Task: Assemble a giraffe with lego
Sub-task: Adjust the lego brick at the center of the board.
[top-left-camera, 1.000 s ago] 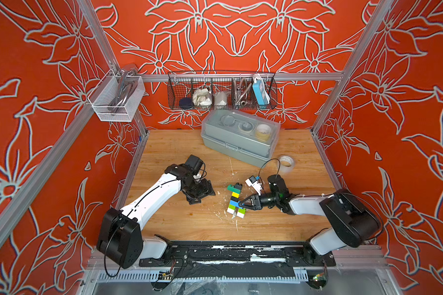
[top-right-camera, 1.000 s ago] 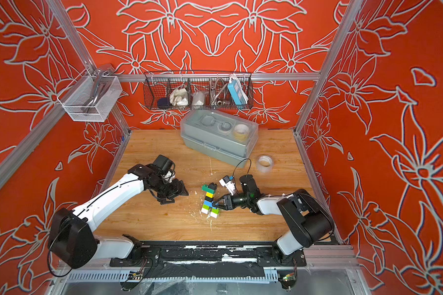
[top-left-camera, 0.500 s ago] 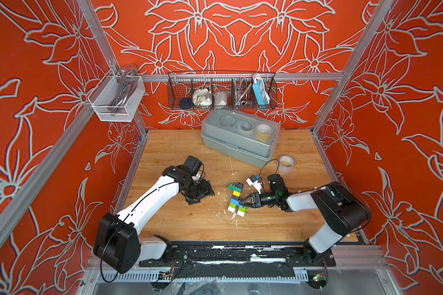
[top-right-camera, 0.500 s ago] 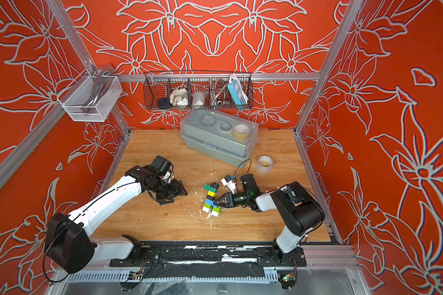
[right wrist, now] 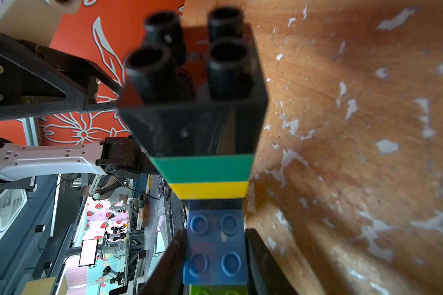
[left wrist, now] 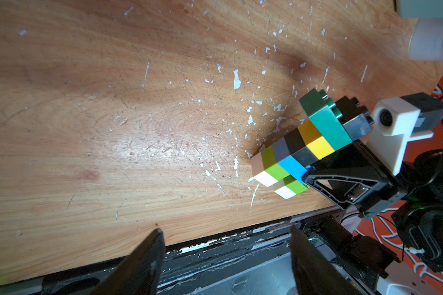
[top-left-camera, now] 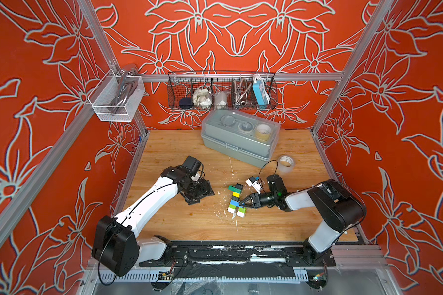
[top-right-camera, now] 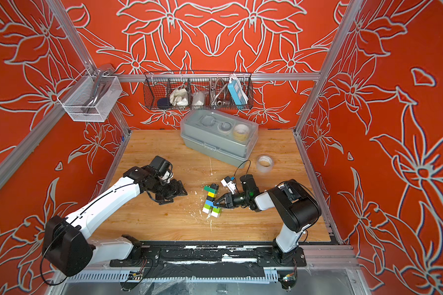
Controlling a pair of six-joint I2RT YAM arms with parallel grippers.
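The giraffe (top-left-camera: 235,199) (top-right-camera: 211,200) lies lengthwise low over the wooden table (top-left-camera: 179,224), with white-and-lime legs toward the front and the dark green and black head toward the back. I cannot tell whether it rests on the wood. My right gripper (top-left-camera: 241,203) (top-right-camera: 217,203) is shut on its blue body; in the right wrist view the right gripper (right wrist: 215,233) has dark fingers (right wrist: 175,255) pressing both sides of the blue brick. My left gripper (top-left-camera: 202,196) (top-right-camera: 177,195) (left wrist: 225,229) stands open and empty to the left of the giraffe (left wrist: 304,143), apart from it.
A grey toolbox (top-left-camera: 241,138) sits at the back, and a roll of clear tape (top-left-camera: 286,163) lies right of it. A wire basket (top-left-camera: 221,92) and a white mesh basket (top-left-camera: 115,99) hang on the walls. White flecks dot the wood. A black rail (top-left-camera: 228,255) runs along the front edge.
The right arm's elbow has swung a little inward and toward the back. The giraffe and both grippers have stayed about where they were.
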